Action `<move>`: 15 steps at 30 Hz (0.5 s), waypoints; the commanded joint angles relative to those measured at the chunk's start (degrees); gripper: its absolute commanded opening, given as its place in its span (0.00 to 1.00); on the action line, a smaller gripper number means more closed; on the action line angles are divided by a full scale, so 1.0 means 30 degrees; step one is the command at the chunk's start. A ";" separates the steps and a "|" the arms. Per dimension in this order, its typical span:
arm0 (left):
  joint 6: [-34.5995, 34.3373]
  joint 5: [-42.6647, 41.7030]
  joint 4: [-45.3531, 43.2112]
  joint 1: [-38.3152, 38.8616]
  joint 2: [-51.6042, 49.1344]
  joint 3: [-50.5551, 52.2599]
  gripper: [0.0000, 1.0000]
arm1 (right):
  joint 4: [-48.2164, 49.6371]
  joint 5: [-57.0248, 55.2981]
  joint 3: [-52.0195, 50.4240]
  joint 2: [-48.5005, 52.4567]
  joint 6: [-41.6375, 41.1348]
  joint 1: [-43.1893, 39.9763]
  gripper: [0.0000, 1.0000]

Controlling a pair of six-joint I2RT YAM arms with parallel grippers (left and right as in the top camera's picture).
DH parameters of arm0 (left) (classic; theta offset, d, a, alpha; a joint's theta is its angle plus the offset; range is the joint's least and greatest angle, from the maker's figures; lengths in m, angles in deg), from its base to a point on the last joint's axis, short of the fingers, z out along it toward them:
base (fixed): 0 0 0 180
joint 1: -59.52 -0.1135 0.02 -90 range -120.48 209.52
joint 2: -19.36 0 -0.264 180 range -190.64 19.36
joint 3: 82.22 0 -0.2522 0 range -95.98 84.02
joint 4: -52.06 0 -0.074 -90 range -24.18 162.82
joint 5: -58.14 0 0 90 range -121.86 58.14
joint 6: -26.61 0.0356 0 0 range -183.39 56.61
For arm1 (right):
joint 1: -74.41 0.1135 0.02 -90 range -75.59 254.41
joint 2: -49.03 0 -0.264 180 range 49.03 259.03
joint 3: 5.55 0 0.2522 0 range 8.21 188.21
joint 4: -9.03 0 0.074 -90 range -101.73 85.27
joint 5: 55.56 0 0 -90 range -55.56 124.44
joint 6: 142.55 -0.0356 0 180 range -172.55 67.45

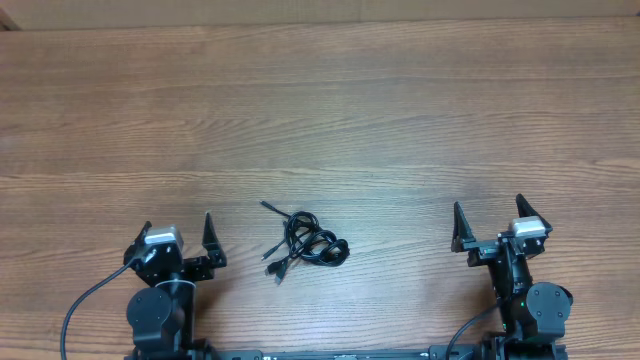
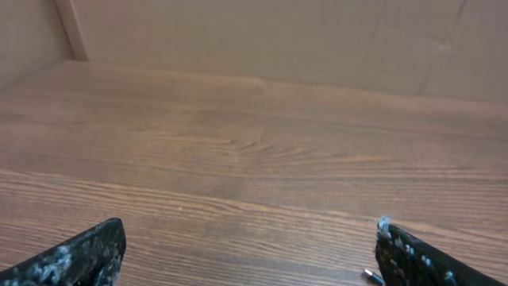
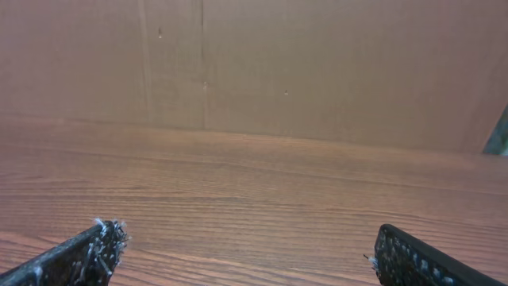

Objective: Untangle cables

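Note:
The cables [image 1: 305, 242] lie in a small black knot on the wooden table, near the front edge between the two arms, with plug ends sticking out to the upper left and lower left. My left gripper [image 1: 177, 228] stands open to the left of the knot, apart from it. Open too is my right gripper [image 1: 489, 212], well to the right of the cables. In the left wrist view only one small plug tip [image 2: 370, 276] shows beside the right finger [image 2: 413, 258]. The right wrist view shows bare wood between the spread fingers [image 3: 87, 254].
The wooden table [image 1: 320, 110] stretches back to a brown cardboard wall [image 3: 317, 71]. Each arm's thin black wire [image 1: 85, 300] loops down beside the arm from its gripper.

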 commanded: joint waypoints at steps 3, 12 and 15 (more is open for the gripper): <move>0.0503 -0.0146 0.1304 -0.0197 0.0168 -0.1515 1.00 | 0.0087 -0.0168 -0.0189 0.0007 0.0087 0.0015 1.00; 0.0656 -0.0146 0.2623 -0.0197 0.0168 -0.1974 1.00 | 0.0087 -0.0168 -0.0189 0.0007 0.0087 0.0015 1.00; 0.0692 -0.0138 0.3053 -0.0197 0.0160 -0.1974 1.00 | 0.0087 -0.0168 -0.0189 0.0007 0.0087 0.0015 1.00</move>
